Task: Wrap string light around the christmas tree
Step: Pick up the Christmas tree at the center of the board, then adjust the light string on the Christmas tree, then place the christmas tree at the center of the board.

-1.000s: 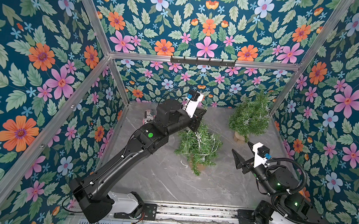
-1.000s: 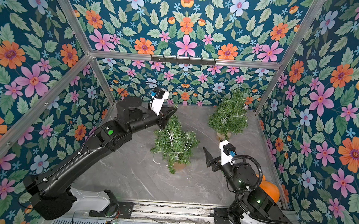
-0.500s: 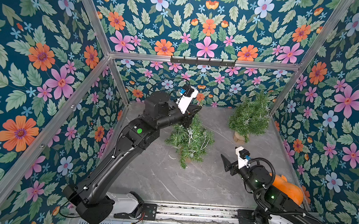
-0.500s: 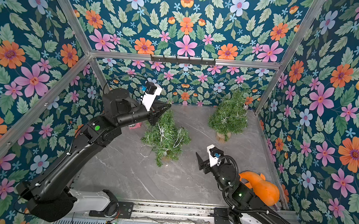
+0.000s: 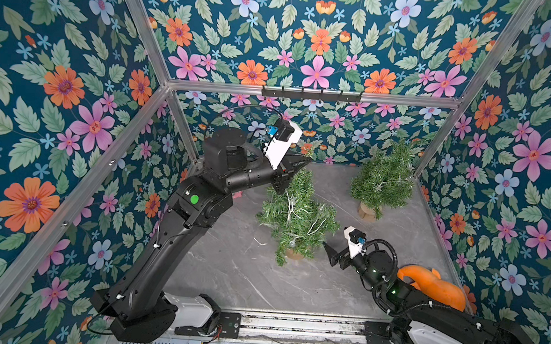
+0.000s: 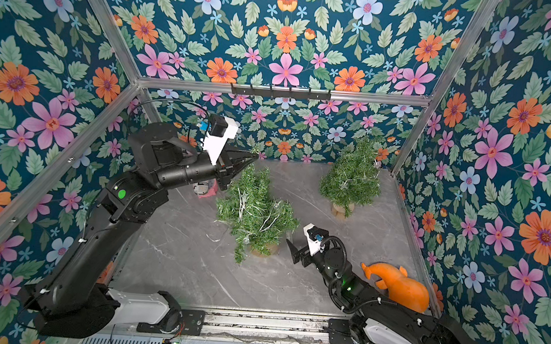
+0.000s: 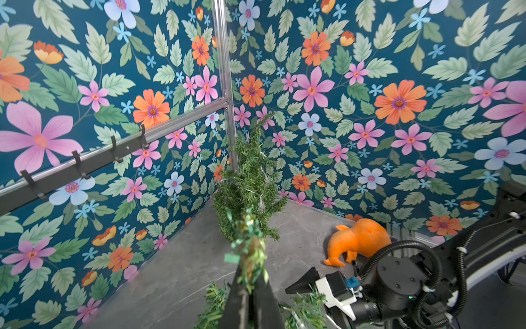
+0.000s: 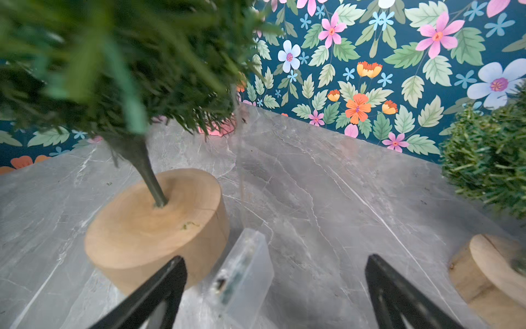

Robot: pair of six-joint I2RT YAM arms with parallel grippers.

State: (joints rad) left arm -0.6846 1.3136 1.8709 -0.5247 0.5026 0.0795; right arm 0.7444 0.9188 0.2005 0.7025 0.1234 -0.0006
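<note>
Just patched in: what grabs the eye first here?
The small green artificial Christmas tree in the middle of the grey marble table, draped with pale silvery string light, tip pinched by the shut left gripper. The open right gripper sits beside its wooden disc base, and an orange plush toy lies at the table's right edge.

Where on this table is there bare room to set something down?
Biggest bare patch: the front of the table, bordered by the left arm, the near tree and the right arm. A smaller strip runs between that tree and the far tree. Crowded: the wooden base, with clear box and open right claw beside it, and around the orange plush.
</note>
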